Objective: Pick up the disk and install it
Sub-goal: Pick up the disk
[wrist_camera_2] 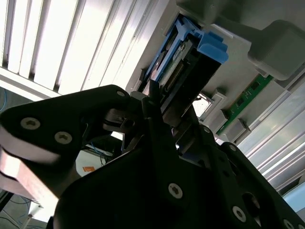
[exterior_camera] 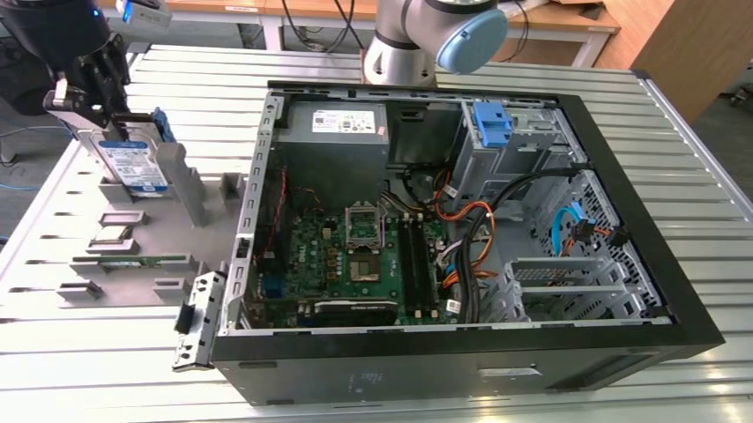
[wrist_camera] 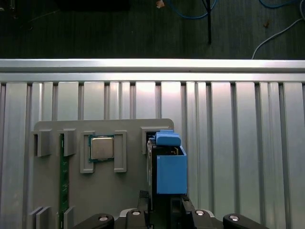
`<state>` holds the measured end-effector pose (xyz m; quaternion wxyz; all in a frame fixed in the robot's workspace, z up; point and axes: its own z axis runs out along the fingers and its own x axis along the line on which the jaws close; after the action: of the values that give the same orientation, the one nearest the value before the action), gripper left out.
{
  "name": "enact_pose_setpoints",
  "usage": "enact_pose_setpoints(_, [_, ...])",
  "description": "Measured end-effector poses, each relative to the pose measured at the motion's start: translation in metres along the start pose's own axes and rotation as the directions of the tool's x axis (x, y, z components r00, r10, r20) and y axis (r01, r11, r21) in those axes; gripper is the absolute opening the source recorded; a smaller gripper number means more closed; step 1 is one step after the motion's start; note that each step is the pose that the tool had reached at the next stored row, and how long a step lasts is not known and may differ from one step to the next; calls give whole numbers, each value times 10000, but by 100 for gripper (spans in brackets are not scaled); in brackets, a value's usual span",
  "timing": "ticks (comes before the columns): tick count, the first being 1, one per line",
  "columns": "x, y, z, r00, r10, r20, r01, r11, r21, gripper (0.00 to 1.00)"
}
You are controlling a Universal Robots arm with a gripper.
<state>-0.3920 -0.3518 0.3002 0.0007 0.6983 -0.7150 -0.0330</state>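
1. Gripper (wrist_camera_2: 167, 102): black two-finger unit, closest to the lens in the second wrist view. Its fingers (wrist_camera_2: 151, 98) are closed against both faces of the disk's end. In the exterior view it sits at the far left (exterior_camera: 108, 123), pointing down over the grey fixture plate.
2. Disk (wrist_camera_2: 183, 47): silver-grey drive in a blue plastic frame, clamped in the gripper. In the exterior view it stands upright on edge (exterior_camera: 123, 159) at the fixture plate, label facing the camera, just beside a grey upright post. In the first wrist view it appears edge-on (wrist_camera: 169, 167), blue frame uppermost. Whether its lower edge touches the plate cannot be told.
3. Fixture plate (exterior_camera: 176, 233): flat grey holder with raised slots, lying on the table to the exterior view's left of the computer case.
4. Processor chip (wrist_camera: 101, 148): square, seated in a slot of the plate, near the disk.
5. Green circuit strip (exterior_camera: 130, 260): long and narrow, lying in the plate, well apart from the disk.
6. Computer case (exterior_camera: 694, 291): black tower on its side, panel off, motherboard (exterior_camera: 353, 256) exposed.
7. Bare blue bracket (exterior_camera: 492, 123): inside the case, at its far drive bay.
8. Table (exterior_camera: 70, 352): ribbed aluminium slats.
9. Arm (exterior_camera: 412, 35): grey and blue, its base behind the case.
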Motion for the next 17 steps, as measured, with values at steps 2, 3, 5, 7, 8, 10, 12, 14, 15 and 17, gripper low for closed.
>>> enact_pose_setpoints(2, [0, 0, 0, 10000, 2, 0, -2, 10000, 0, 35])
enact_pose_setpoints(3, [0, 0, 0, 10000, 3, 0, -3, 10000, 0, 35])
enact_pose_setpoints(5, [0, 0, 0, 10000, 5, 0, -5, 10000, 0, 35])
enact_pose_setpoints(7, [0, 0, 0, 10000, 6, 0, -6, 10000, 0, 35])
enact_pose_setpoints(8, [0, 0, 0, 10000, 6, 0, -6, 10000, 0, 35])
enact_pose_setpoints(10, [0, 0, 0, 10000, 7, 1, -7, 10000, 0, 35])
enact_pose_setpoints(12, [0, 0, 0, 10000, 55, 3, -55, 10000, 2, 35])
enact_pose_setpoints(14, [0, 0, 0, 10000, 66, 3, -66, 10000, 2, 35])
enact_pose_setpoints(15, [0, 0, 0, 10000, 67, 3, -67, 10000, 3, 35])
enact_pose_setpoints(17, [0, 0, 0, 9999, 128, 6, -128, 9999, 6, 35])
